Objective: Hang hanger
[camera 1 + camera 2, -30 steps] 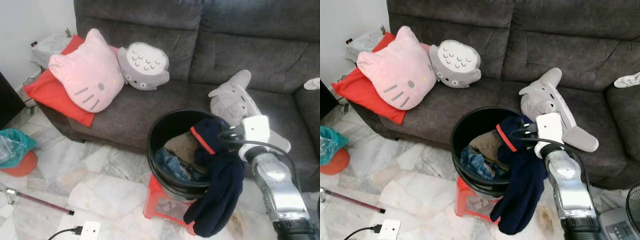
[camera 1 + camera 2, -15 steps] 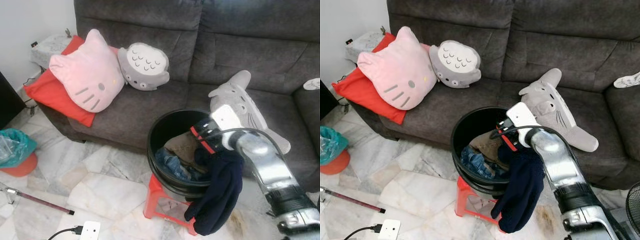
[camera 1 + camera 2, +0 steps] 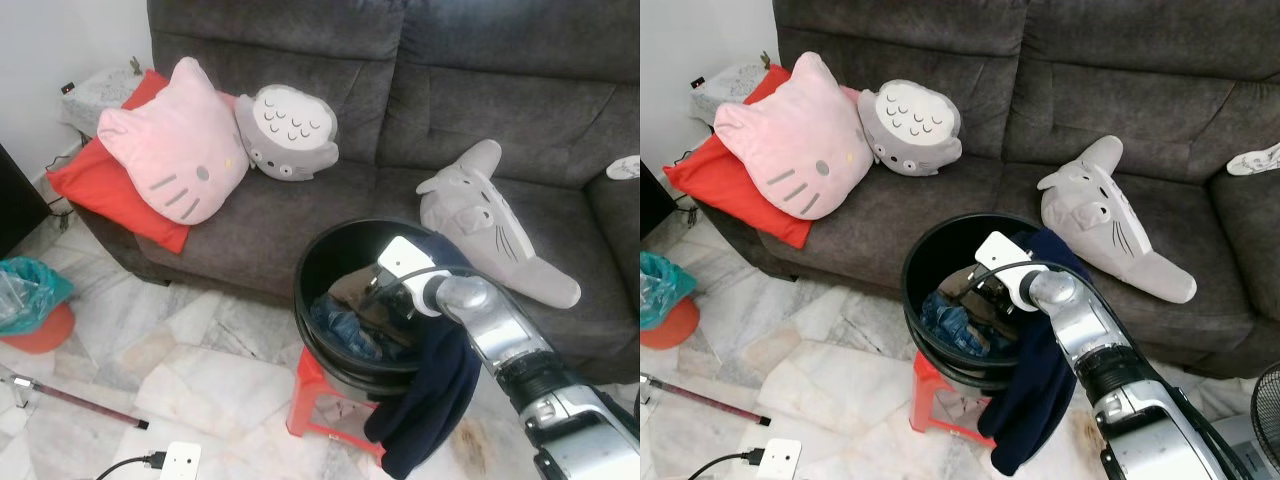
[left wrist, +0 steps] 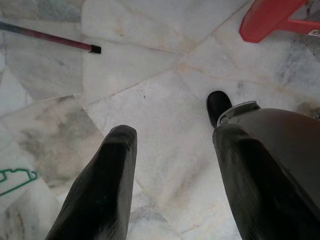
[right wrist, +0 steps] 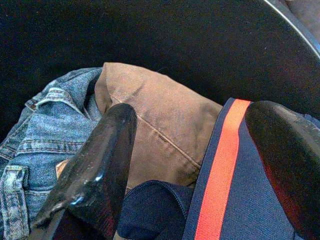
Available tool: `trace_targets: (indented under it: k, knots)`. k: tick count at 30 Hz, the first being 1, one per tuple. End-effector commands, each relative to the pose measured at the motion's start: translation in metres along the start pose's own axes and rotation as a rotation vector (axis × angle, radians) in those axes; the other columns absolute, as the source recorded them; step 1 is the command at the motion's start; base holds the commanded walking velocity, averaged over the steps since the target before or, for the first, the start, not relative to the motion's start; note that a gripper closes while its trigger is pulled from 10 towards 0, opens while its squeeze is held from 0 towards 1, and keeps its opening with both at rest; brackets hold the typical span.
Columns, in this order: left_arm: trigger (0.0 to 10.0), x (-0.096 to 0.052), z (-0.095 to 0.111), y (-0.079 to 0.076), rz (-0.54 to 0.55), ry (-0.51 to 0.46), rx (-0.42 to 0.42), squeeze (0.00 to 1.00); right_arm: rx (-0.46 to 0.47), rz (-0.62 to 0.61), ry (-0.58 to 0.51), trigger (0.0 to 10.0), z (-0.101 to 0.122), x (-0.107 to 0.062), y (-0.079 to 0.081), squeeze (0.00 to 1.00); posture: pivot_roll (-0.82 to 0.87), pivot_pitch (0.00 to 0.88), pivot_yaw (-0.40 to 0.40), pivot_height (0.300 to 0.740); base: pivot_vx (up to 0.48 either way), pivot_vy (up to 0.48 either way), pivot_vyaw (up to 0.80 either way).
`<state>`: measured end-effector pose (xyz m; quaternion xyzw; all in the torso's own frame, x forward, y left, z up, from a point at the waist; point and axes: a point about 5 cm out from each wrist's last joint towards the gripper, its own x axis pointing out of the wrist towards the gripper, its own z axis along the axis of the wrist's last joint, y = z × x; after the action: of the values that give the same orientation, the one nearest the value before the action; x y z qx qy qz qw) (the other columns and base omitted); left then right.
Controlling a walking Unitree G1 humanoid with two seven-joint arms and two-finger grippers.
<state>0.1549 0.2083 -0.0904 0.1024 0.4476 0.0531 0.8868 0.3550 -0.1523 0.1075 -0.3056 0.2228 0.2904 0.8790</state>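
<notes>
Inside the black bucket, the right gripper hangs with fingers spread over the tan garment and navy garment; a green hanger is discernible on the floor. Idle, the left gripper is spread above the floor.

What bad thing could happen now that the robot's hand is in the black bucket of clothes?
The black bucket sits on a small red stool, so a hard push from the right gripper might tip it. The navy garment hangs far over the rim and may slide to the floor. The open fingers are over the brown cloth and jeans, so they could grab several clothes at once.
</notes>
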Motion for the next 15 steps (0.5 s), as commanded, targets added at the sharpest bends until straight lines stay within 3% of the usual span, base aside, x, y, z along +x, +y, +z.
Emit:
trace_targets:
  k: [1,10,15]
  knots:
    - [10.0,-0.002,-0.007,-0.001,-0.005,0.030,-0.011,0.00,-0.014,0.014,0.006,10.0,0.002,0.002,0.001,0.00,-0.09,0.089,0.011,0.740,0.000,0.000,0.00]
    - [10.0,-0.002,-0.008,-0.001,-0.004,0.030,-0.013,0.00,-0.094,-0.030,0.097,10.0,-0.007,0.003,-0.006,0.00,-0.09,0.085,0.011,0.740,0.000,0.000,0.00]
    - [10.0,-0.002,-0.008,-0.001,-0.003,0.031,-0.013,0.00,-0.081,-0.082,0.091,10.0,-0.004,0.001,-0.013,0.00,-0.09,0.081,0.012,0.740,0.000,0.000,0.00]
